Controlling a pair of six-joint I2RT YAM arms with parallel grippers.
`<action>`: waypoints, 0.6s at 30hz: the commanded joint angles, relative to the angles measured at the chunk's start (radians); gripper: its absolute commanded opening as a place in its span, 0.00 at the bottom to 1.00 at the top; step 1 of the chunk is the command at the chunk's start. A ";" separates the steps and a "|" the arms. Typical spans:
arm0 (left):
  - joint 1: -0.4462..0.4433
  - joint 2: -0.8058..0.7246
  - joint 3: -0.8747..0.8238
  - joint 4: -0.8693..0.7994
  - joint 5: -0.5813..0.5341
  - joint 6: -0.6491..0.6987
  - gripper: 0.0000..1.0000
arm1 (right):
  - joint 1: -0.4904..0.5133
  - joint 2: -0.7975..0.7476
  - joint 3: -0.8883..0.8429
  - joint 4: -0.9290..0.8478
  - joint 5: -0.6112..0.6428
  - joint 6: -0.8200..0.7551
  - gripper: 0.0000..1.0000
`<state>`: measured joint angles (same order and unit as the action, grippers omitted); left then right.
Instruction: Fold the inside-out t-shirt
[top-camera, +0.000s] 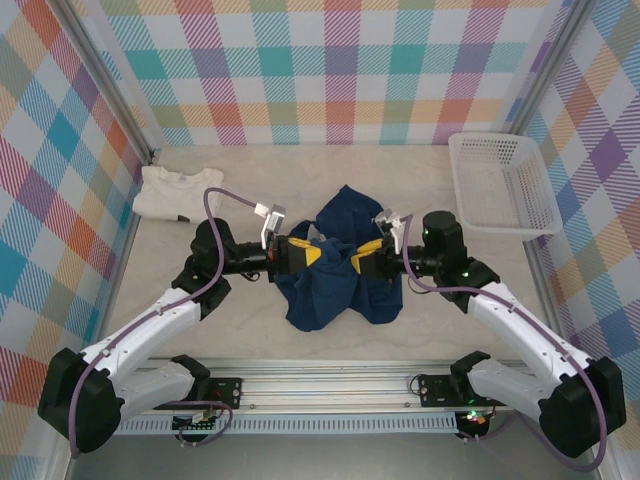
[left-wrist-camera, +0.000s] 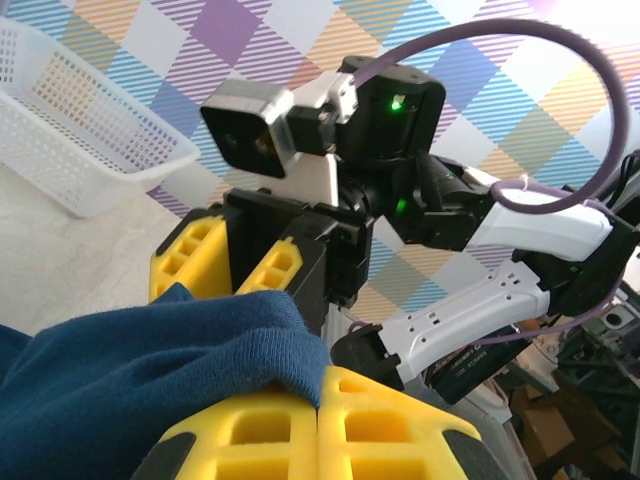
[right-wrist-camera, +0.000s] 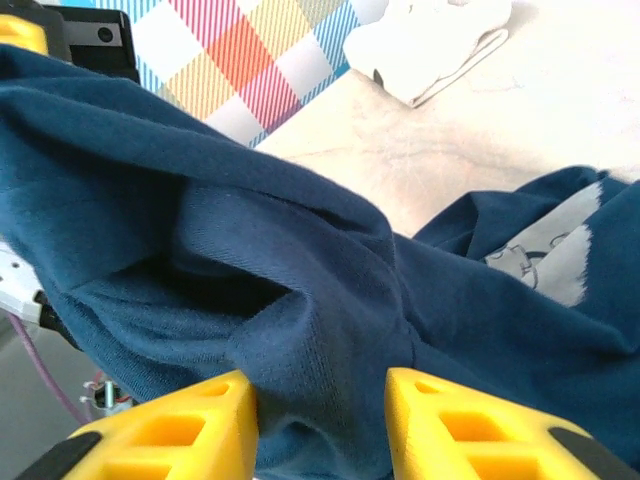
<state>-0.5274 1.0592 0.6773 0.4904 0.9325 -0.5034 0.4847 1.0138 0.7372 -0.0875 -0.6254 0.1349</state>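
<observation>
Progress: early. No flat fold anywhere yet. The t-shirt (top-camera: 335, 290) is a rumpled heap mid-counter, left of the basket (top-camera: 500, 185) and nearer to you than it. Its middle is lifted between the two arms and the rest sags onto the counter (top-camera: 250, 320). You still have it all to do, by my reading: spread it flat, sort the sleeves, make every fold. Whether it needs turning right side out first, I can't tell from here.

Left jaws: shut. In the left wrist view the yellow pads (left-wrist-camera: 400, 430) meet at the seam, with a thin edge of navy cloth nipped where they touch. The rest of the cloth spills off on the side toward the basket.

Right jaws: partly open and still opening. In the right wrist view the pads (right-wrist-camera: 170, 435) stand apart with cloth lying loose between them, and creases run in toward the gap. I judge that a loose straddle, not a grip.

The two sets of jaws face each other, close together, left of the basket, with the shirt's raised ridge spanning them. Only your left jaws grip the cloth, so expect slack rather than a taut edge.

A white shirt (top-camera: 175, 192) lies folded well left of the basket. Leave it.
</observation>
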 joint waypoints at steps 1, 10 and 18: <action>0.009 -0.025 0.019 -0.025 0.019 0.058 0.00 | 0.012 -0.033 0.043 -0.063 0.063 -0.098 0.41; 0.009 -0.027 0.024 -0.076 -0.008 0.074 0.00 | 0.113 -0.056 0.091 -0.047 0.032 -0.201 0.47; 0.009 -0.037 0.024 -0.105 -0.014 0.086 0.00 | 0.139 0.077 0.158 0.011 -0.082 -0.176 0.41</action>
<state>-0.5274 1.0485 0.6777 0.3878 0.9222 -0.4454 0.6163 1.0698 0.8600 -0.1051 -0.6430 -0.0177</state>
